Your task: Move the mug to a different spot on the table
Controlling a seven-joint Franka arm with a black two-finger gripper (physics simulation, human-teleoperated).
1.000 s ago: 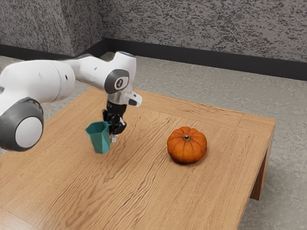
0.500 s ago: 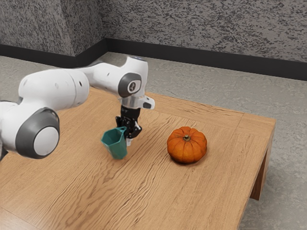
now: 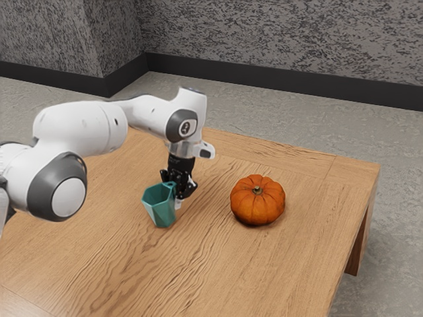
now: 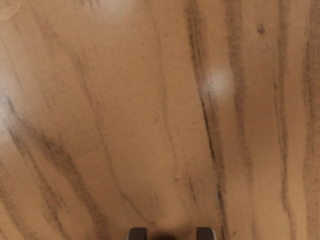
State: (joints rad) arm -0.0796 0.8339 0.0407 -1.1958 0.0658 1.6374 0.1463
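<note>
A teal faceted mug [image 3: 159, 205] stands tilted slightly on or just above the wooden table [image 3: 218, 264], left of centre in the exterior view. My black gripper [image 3: 178, 188] points down at the mug's right-hand rim and is shut on it. The white arm reaches in from the exterior view's left. In the wrist view, two dark fingertips [image 4: 137, 233] frame a narrow gap over the bare wood grain of the table [image 4: 150, 115] beneath my hand.
An orange pumpkin [image 3: 258, 199] sits on the table about a hand's width to the exterior view's right of the mug. The table's right edge [image 3: 370, 191] drops to a grey carpet floor. Dark textured walls stand behind.
My arm has carried the mug toward the exterior view's right, closer to the pumpkin, and then lowered it a little toward the tabletop.
</note>
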